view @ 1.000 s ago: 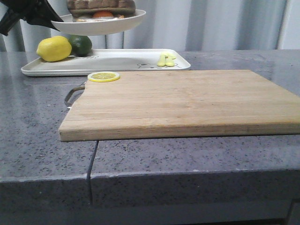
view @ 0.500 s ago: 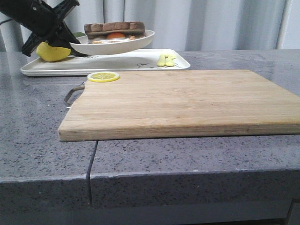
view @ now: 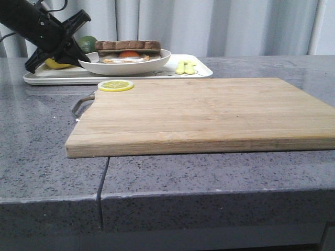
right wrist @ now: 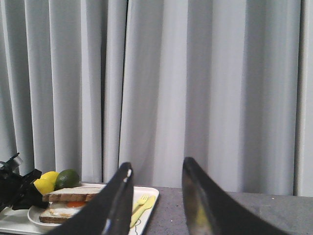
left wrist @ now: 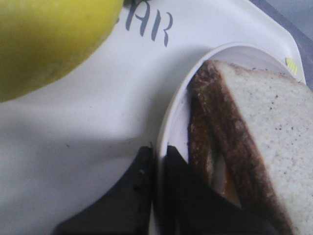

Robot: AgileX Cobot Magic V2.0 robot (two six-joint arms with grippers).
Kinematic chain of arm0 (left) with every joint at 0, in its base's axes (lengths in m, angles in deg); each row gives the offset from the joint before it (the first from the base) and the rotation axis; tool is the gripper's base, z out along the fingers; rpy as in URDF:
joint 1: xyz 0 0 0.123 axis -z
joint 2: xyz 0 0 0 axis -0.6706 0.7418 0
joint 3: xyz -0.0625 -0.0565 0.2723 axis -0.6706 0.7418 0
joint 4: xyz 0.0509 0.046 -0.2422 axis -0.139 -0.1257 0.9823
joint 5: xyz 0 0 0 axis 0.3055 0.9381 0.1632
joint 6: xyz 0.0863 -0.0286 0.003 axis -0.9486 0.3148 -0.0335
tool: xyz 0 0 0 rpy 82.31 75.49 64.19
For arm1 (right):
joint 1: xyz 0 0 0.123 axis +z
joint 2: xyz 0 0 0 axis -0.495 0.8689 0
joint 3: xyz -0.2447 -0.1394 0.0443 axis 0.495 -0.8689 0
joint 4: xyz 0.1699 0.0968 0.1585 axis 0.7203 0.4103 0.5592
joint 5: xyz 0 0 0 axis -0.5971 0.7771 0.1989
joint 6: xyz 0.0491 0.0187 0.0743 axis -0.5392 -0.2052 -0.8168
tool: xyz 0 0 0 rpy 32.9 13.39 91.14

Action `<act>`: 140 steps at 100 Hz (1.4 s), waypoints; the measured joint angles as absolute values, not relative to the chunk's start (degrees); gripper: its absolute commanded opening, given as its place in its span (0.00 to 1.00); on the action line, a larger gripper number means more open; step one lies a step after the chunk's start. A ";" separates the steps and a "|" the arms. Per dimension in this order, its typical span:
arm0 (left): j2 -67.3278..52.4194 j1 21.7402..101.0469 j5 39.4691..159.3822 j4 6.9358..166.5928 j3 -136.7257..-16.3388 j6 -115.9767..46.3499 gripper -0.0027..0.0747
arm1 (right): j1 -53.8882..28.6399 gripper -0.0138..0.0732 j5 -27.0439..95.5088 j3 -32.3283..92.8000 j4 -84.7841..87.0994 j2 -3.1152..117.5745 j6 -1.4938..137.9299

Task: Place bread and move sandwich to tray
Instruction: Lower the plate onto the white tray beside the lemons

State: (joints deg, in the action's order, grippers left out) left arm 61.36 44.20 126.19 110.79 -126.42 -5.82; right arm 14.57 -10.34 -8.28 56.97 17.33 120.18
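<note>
Care was what you needed: your left gripper (left wrist: pixel 157 161) was clamped on the rim of the round white plate (view: pixel 125 67) bearing the egg sandwich (view: pixel 128 51), low over the far-left flat white rectangular tray (view: pixel 172 73), so level release suited.

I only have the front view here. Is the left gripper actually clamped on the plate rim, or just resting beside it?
Observer: Clamped. In the left wrist view the left gripper has one finger on each side of the plate rim.
Operator: Is the top bread on the sandwich?
Observer: Yes, a pale speckled slice covers the sandwich.
Operator: And where's the right arm? I can't see it.
Observer: Its wrist view shows the right gripper open, holding nothing, looking towards the tray from farther off.
</note>
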 measured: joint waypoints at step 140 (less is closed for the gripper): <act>61.36 44.41 124.96 109.05 -126.55 -4.91 0.43 | 14.57 0.47 -10.46 -8.28 57.35 17.33 120.18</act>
